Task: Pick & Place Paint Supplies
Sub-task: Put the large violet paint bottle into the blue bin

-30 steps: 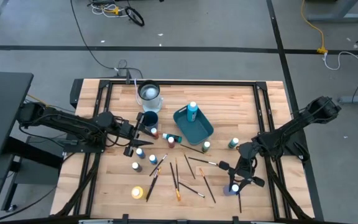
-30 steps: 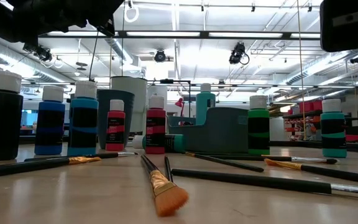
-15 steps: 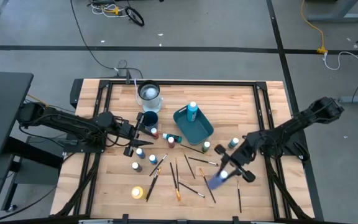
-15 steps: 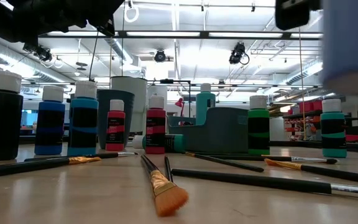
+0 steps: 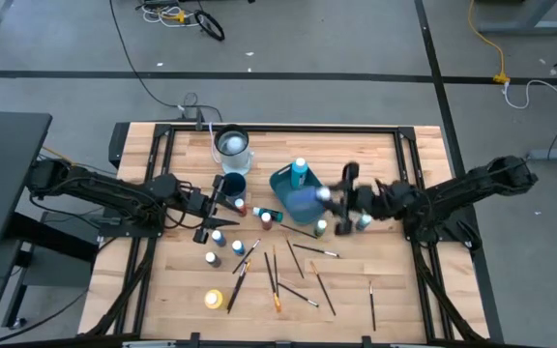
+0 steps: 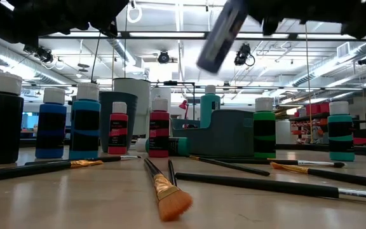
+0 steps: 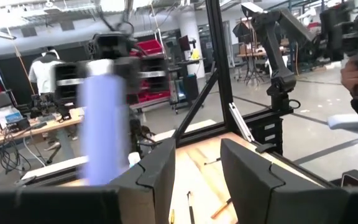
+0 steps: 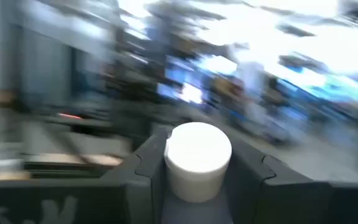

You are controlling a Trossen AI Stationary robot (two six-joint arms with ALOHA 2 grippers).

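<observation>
Bottle in right gripper, tilted base down, cap pointing rightward

A teal rectangular plastic tray is sitting on the pale slatted wooden table, just ahead of the right fingers. A dark blue round cup is standing just beyond the left fingers, and a clear round container is standing farther out past it. A yellow cable is trailing across the grey floor. Well beyond the left fingers, a person in a white top is standing in the room.
</observation>
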